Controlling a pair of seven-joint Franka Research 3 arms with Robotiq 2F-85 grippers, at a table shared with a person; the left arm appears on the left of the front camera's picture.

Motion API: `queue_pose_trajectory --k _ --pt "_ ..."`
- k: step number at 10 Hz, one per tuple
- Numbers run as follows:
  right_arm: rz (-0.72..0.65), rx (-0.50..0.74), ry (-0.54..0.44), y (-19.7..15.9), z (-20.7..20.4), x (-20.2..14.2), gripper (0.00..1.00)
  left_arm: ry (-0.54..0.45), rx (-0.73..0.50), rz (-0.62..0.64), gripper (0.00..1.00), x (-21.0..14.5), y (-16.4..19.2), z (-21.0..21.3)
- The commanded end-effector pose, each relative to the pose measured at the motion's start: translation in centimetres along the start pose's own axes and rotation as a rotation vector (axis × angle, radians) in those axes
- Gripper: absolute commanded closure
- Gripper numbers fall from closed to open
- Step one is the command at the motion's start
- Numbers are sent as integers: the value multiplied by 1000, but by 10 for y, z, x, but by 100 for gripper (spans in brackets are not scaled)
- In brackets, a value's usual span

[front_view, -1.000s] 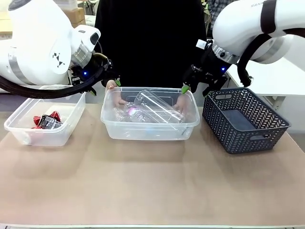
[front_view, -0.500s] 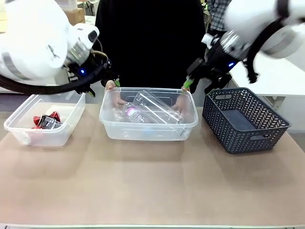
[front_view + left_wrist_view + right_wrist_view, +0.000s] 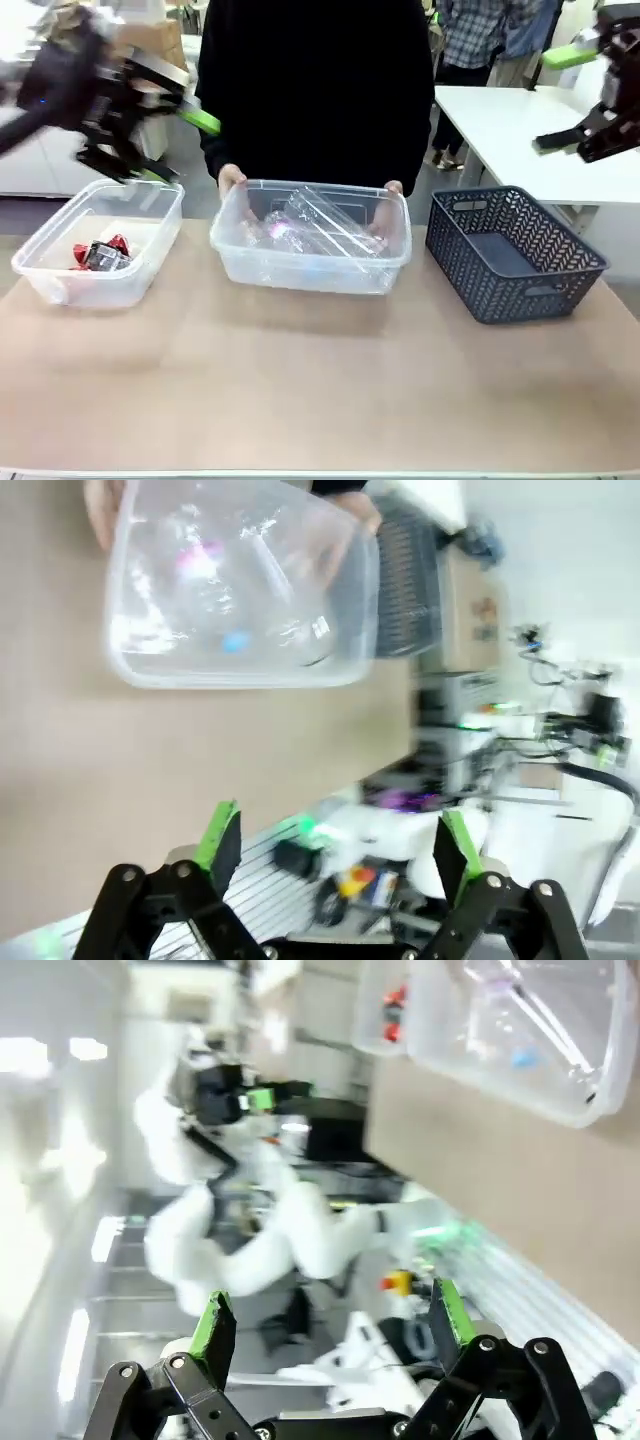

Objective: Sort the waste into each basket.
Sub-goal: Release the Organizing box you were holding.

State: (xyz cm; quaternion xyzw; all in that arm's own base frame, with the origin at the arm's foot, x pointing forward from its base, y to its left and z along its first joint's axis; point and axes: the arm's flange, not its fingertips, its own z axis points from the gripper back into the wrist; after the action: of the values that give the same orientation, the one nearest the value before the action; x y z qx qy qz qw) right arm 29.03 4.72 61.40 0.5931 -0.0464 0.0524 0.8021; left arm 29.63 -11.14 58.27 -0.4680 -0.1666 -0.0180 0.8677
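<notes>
Judging from how things lie, sorting looks nearly finished: the plastic bottles (image 3: 320, 228) sit in the middle clear tub (image 3: 312, 268), held by a person's hands (image 3: 231, 180), and the red cans (image 3: 98, 254) lie in the left clear tub (image 3: 60, 285). Both the left gripper (image 3: 175, 145) and right gripper (image 3: 565, 98) hang high with fingers spread, holding nothing; best keep them clear of the hands. A dark slotted basket (image 3: 515, 252) stands right on the tan table (image 3: 320, 400); white desks and people fill the room behind.
</notes>
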Motion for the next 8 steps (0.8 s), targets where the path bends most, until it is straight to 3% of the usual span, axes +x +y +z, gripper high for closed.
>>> queue_pose_trajectory --k 1,2,3,4,8 --pt "-176 152 -91 -39 15 20 0 -296 -505 64 0 -18 60 47" --pt "-235 187 -133 -59 24 28 0 -384 -608 96 0 -26 86 68" --pt "-278 188 -199 -83 29 38 0 -470 -624 157 0 -32 111 79" --pt "-156 136 -84 -41 29 11 0 -203 -279 89 0 -1 41 73" --pt "-156 136 -84 -41 29 11 0 -203 -279 89 0 -1 41 73"
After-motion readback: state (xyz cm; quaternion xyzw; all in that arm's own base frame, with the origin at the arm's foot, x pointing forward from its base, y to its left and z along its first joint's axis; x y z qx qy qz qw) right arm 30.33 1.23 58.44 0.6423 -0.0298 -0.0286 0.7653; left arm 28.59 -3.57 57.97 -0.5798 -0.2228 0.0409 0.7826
